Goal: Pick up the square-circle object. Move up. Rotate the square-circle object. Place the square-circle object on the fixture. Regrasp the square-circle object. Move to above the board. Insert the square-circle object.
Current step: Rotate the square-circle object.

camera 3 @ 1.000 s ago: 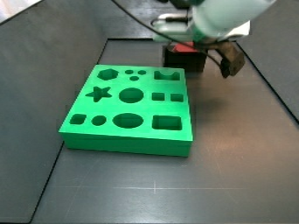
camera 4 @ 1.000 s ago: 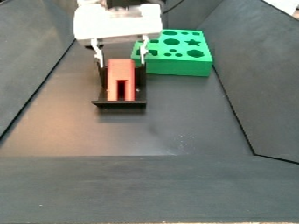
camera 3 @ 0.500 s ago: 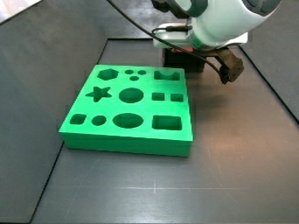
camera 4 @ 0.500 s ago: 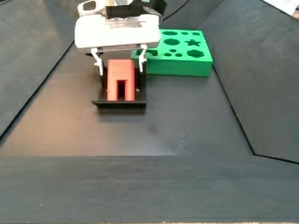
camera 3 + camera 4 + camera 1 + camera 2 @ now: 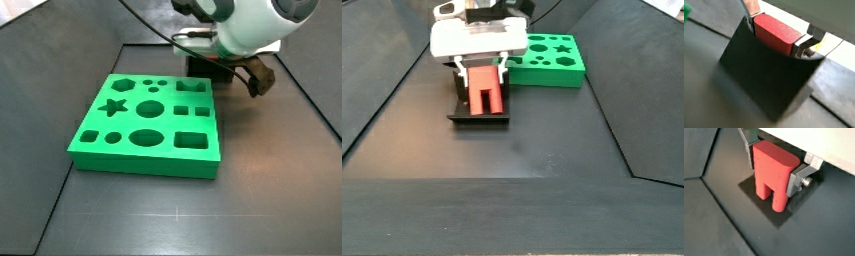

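Note:
The square-circle object (image 5: 773, 170) is a red block with two prongs, lying in the dark fixture (image 5: 480, 118). In both wrist views my gripper (image 5: 774, 165) (image 5: 779, 31) is shut on it, a silver finger pressed against each long side. The block's rounded end (image 5: 777, 32) shows above the fixture's wall (image 5: 764, 80). In a side view the gripper (image 5: 481, 72) stands low over the red block (image 5: 485, 90). In a side view the arm hides the block, and the gripper (image 5: 227, 65) sits beyond the green board (image 5: 147, 115).
The green board (image 5: 549, 58), with its shaped cut-outs, lies on the dark floor beside the fixture. Sloping dark walls (image 5: 382, 90) bound the floor on both sides.
The gripper has sunk a little lower over the fixture and its fingers have drawn in from either side until they press on the red block. The block has shifted and tilted a little; the board has not moved.

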Robot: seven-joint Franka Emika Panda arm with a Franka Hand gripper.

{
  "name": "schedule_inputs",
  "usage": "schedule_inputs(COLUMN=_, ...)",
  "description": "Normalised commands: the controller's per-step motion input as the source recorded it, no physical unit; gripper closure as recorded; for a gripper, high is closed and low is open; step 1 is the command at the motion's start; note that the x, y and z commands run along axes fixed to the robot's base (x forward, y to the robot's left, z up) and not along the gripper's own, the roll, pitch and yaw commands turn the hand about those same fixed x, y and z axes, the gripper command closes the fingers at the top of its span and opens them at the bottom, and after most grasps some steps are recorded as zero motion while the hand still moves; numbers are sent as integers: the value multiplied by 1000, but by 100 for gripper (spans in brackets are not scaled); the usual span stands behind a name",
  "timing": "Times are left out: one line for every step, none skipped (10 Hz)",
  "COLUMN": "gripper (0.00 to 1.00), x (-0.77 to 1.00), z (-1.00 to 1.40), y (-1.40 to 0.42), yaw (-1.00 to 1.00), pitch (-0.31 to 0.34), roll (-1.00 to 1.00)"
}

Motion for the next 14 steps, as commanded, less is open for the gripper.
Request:
schedule_inputs(gripper=100, x=-814, z=1000, y=111, yaw=19, pitch=-41, roll=-63)
schedule_inputs(gripper=100, x=-817, z=1000, y=99, yaw=21, pitch=-60, roll=-91)
schedule_inputs(gripper=100, x=-820, z=1000, y=96, yaw=20, pitch=-68, roll=-100)
schedule_inputs(gripper=100, x=-828, z=1000, y=93, yaw=8, pitch=-89, roll=-112)
schedule_inputs(gripper=100, x=-836, z=1000, y=88, yaw=-6, pitch=-107, roll=-119)
schedule_inputs(gripper=100, x=-849, z=1000, y=84, yaw=-28, pitch=-123, roll=-126)
schedule_inputs(gripper=100, x=-869, z=1000, y=82, yaw=-52, pitch=-128, roll=-135)
schedule_inputs(gripper=100, x=-888, z=1000, y=80, yaw=-71, pitch=-122, roll=-141)
schedule_inputs(gripper=100, x=-900, z=1000, y=77, yaw=-84, pitch=-116, roll=-140)
schedule_inputs(gripper=100, x=-933, z=1000, y=72, yaw=-101, pitch=-103, roll=-146)
schedule_inputs(gripper=100, x=-966, z=1000, y=73, yaw=-109, pitch=-87, roll=-147)
schedule_inputs(gripper=100, x=-1000, z=977, y=65, yaw=-110, pitch=-69, roll=-150)
schedule_inputs(gripper=100, x=-975, z=918, y=59, yaw=-108, pitch=-61, roll=-148)
schedule_inputs(gripper=100, x=-825, z=697, y=42, yaw=-100, pitch=-43, roll=-148)
